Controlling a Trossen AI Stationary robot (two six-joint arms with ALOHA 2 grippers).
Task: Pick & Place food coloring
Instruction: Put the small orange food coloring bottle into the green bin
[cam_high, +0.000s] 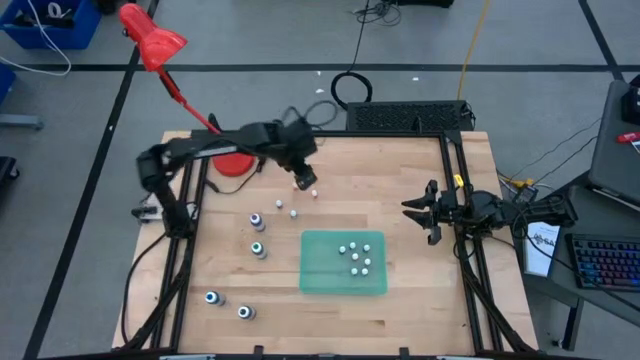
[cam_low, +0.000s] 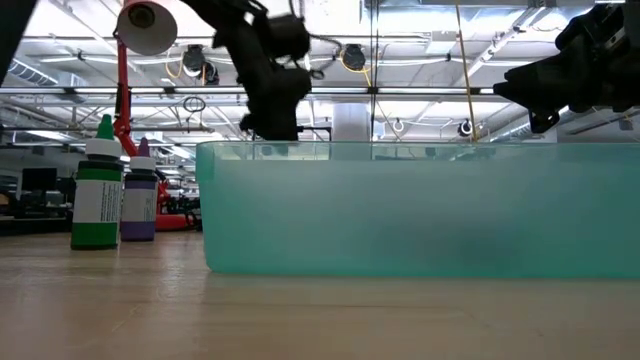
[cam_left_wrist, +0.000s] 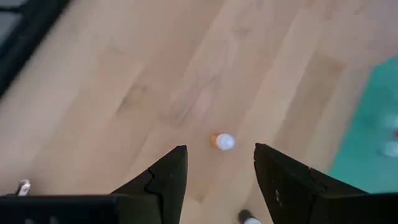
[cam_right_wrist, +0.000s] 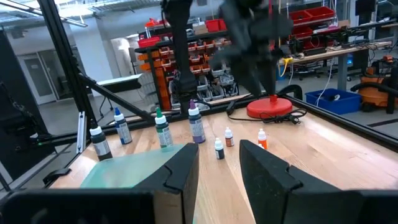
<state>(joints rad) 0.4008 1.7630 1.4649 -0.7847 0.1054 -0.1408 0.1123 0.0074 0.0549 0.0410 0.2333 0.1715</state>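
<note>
Left pincer (cam_left_wrist: 217, 177) part open, empty, above small bottle (cam_left_wrist: 223, 142).

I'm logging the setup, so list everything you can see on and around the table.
Tray: one, translucent teal, table centre-front.
Small bottles in tray: about six, whitish.
Small bottles on table: about three, whitish, behind the tray, one below the left gripper.
Bigger bottles: four, dark with coloured tops, left of the tray.
Lamp: one, red, round base at the table's back left.
Keyboard: one, dark, far right, off the table.
Left gripper: open, above a small bottle.
Right gripper: open, empty, hovering right of the tray.
</note>
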